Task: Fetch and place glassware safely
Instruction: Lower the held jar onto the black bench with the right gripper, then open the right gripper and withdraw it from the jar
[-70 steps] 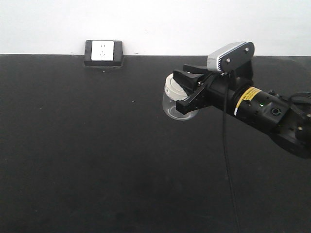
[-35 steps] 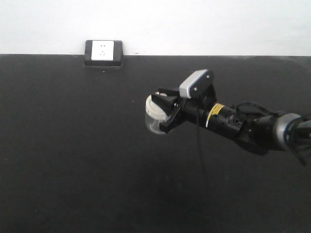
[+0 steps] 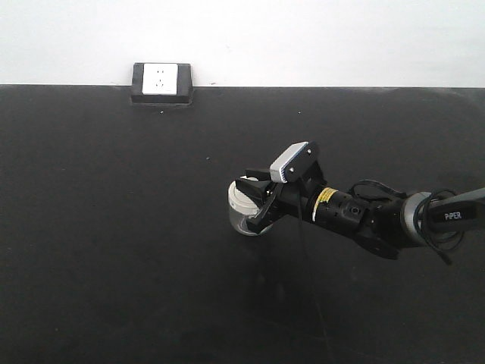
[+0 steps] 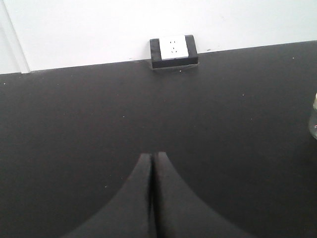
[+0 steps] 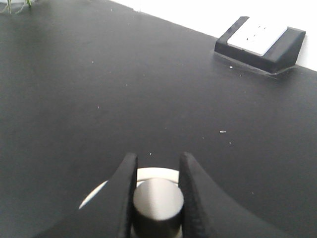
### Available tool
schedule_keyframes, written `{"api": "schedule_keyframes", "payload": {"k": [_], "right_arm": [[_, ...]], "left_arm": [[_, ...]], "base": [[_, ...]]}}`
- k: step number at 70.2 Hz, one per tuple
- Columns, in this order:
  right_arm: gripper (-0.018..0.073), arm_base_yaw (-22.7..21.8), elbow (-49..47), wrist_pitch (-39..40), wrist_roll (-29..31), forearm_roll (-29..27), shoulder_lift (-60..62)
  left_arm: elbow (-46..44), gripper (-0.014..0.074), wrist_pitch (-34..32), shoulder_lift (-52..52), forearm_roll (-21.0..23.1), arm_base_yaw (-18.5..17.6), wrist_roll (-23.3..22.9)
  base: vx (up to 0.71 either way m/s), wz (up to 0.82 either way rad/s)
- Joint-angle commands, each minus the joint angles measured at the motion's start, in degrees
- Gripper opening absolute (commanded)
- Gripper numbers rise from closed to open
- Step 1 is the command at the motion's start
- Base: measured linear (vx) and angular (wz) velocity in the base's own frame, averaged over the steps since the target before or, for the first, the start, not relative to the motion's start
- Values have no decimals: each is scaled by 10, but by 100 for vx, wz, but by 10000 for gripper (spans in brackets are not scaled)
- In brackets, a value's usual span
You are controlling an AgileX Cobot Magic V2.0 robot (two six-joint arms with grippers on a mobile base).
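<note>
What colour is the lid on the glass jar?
Cream-white lid on the clear jar, shown best in the exterior front-facing view.

we see the black table lying bare on every side of the jar, so a gripper could pass left, front or behind it. the right arm blocks the jar's right side. the socket box stands well apart at the far edge against the wall.
</note>
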State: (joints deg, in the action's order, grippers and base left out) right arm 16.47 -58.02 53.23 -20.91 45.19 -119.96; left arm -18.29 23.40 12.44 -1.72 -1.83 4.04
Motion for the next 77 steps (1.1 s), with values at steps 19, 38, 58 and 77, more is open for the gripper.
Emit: {"api": "schedule_keyframes", "payload": {"k": [19,38,58,77], "right_arm": [[20,-3,-15,50,4,-29,17],[302,-3,-15,50,-6,-24,24],[703,-3,-13,19,-8,-25,66],[662,-3,40,-62,-46,-42,158]], "left_arm": [[-15,-7,-41,7,3,-2,-2],[-15,-7,-41,7,3,-2,-2],[-15,-7,-41,7,3,-2,-2],[-15,-7,-41,7,3,-2,-2]], "base": [[0,0],[0,0],[0,0],[0,0]]}}
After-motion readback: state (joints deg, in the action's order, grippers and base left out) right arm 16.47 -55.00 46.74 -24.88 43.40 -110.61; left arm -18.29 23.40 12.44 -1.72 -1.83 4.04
